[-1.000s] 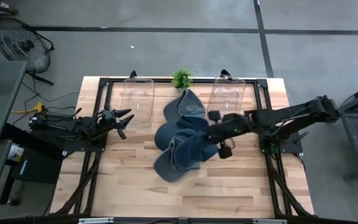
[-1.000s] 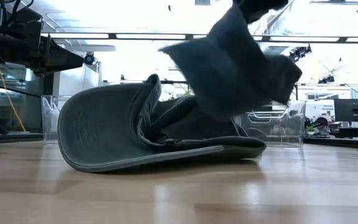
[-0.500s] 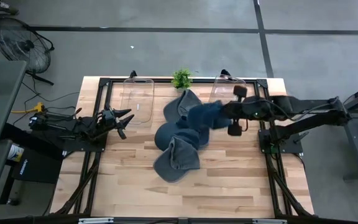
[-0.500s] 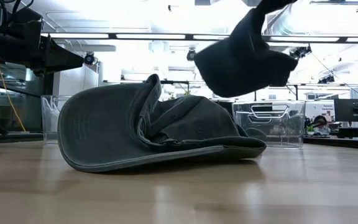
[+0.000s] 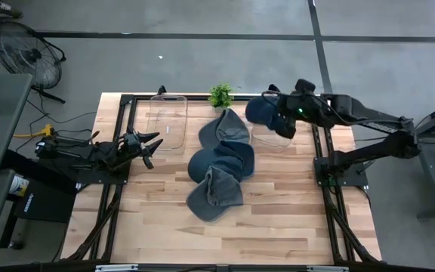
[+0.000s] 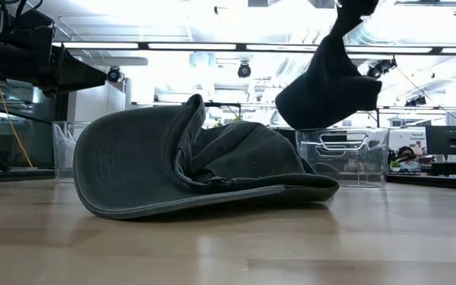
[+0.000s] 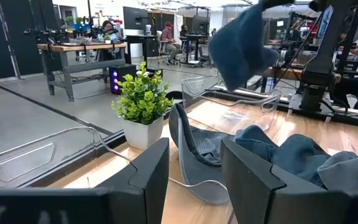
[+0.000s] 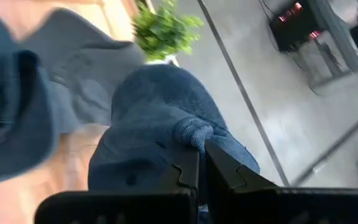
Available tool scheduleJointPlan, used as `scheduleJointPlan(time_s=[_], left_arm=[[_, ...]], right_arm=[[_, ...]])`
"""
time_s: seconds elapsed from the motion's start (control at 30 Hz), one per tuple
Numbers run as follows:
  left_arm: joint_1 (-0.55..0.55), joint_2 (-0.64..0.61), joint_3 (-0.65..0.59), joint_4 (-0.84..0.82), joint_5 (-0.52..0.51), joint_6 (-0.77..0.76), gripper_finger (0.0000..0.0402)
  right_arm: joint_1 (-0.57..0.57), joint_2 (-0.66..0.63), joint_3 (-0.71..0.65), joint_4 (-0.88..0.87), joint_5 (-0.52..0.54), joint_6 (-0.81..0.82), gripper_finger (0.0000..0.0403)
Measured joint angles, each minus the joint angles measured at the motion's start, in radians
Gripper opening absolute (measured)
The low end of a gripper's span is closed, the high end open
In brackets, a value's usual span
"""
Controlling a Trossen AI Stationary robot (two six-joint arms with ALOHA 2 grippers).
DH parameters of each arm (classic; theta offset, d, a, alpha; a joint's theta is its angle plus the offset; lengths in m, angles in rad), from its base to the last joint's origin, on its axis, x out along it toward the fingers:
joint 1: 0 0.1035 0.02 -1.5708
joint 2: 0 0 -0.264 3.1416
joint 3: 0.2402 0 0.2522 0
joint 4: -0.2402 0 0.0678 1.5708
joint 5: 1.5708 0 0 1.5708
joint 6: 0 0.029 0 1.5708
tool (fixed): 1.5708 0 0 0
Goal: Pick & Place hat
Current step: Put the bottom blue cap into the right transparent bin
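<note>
From above, the right gripper (image 5: 281,119) carries a blue hat (image 5: 262,110) over the right clear bin (image 5: 272,140), release pending; three hats (image 5: 219,170) remain.

Its wrist view shows fingers (image 8: 185,171) pinching fabric.

The left gripper (image 5: 146,146), part-open and empty, waits

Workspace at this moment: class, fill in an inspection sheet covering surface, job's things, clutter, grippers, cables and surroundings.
Surface: wooden table, bare at the front.
Job's things: lifted hat hangs over the right clear bin; pile of hats mid-table; left clear bin.
Clutter: potted plant at the back edge.
Grippers: right gripper shut on the lifted hat; left gripper open, waiting at the left edge.
Cables: yellow cable on the floor.
Surroundings: fan, concrete floor.
</note>
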Motion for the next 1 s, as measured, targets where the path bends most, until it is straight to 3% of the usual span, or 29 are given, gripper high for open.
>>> scheduleJointPlan(time_s=[0.33,0.7,1.0], left_arm=[[0.0,0.0,0.0,0.0,0.0,0.0,0.0142],[0.0,0.0,0.0,0.0,0.0,0.0,0.0142],[0.0,0.0,0.0,0.0,0.0,0.0,0.0142]], right_arm=[[-0.088,0.165,0.137,-0.211,0.129,-0.068,0.0],[-0.071,0.344,0.271,-0.358,0.171,-0.248,0.0],[-0.036,0.396,0.281,-0.464,0.243,-0.256,0.0]])
